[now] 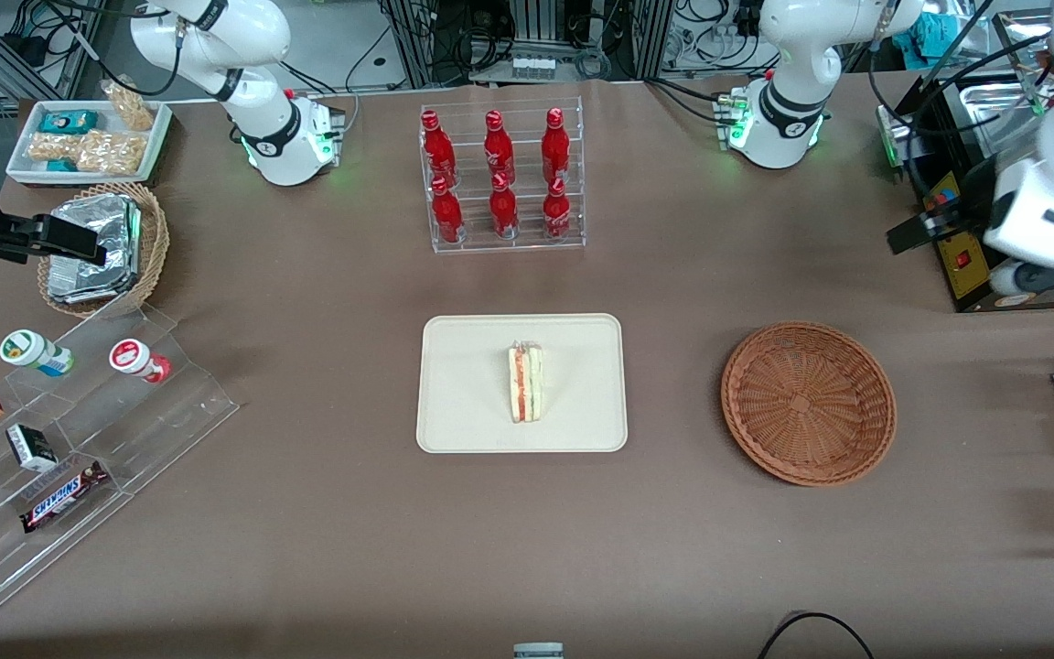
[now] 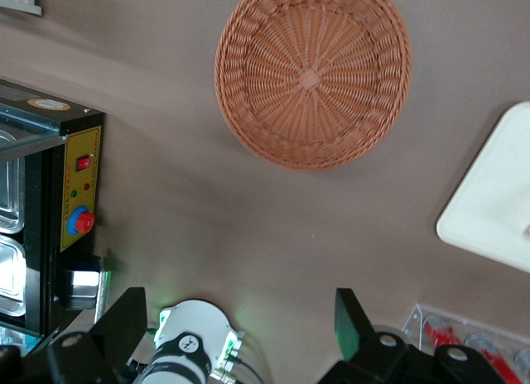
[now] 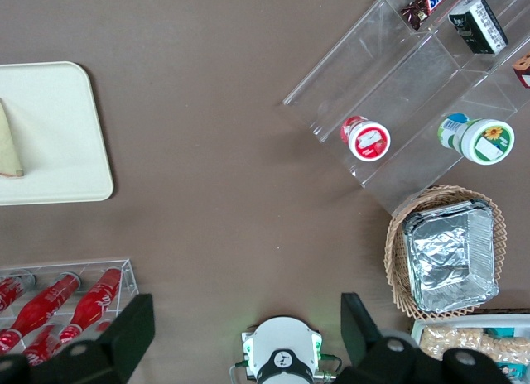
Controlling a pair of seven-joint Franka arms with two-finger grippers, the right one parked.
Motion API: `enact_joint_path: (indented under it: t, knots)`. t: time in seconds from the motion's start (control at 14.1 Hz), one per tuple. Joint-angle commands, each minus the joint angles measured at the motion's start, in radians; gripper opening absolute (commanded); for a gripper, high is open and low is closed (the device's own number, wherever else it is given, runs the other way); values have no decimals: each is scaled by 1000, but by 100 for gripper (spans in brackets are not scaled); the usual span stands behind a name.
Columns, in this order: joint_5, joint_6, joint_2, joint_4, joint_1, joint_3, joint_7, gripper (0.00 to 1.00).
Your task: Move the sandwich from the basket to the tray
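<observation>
Brown-covered counter [image 1: 307, 513] under even overhead light; farther from the front camera, tangled black cables [image 1: 454, 37] and metal framing [image 1: 646, 37]; black control box [image 1: 952, 229] at the working arm's end

There was one sandwich [image 1: 525, 383] on one tray [image 1: 458, 416]. One brown basket [image 1: 808, 403] lay at three o'clock from the tray. Six red bottles [image 1: 498, 142] stood in one clear rack [image 1: 509, 245] at twelve o'clock, and two small tubs [image 1: 33, 351] sat near nine o'clock. One gripper [image 2: 236, 322], fingers spread wide, hovered above the table's working-arm end.
</observation>
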Motion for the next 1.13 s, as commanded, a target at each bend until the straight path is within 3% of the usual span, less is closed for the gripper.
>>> enact_joint_path:
  t: [0.0, 0.71, 1.06]
  knots:
    - [-22, -41, -39, -29, 20, 17, 84, 100]
    - [-25, -34, -26, 11, 20, 26, 95, 100]
    - [-19, -43, -29, 9, 18, 41, 204, 100]
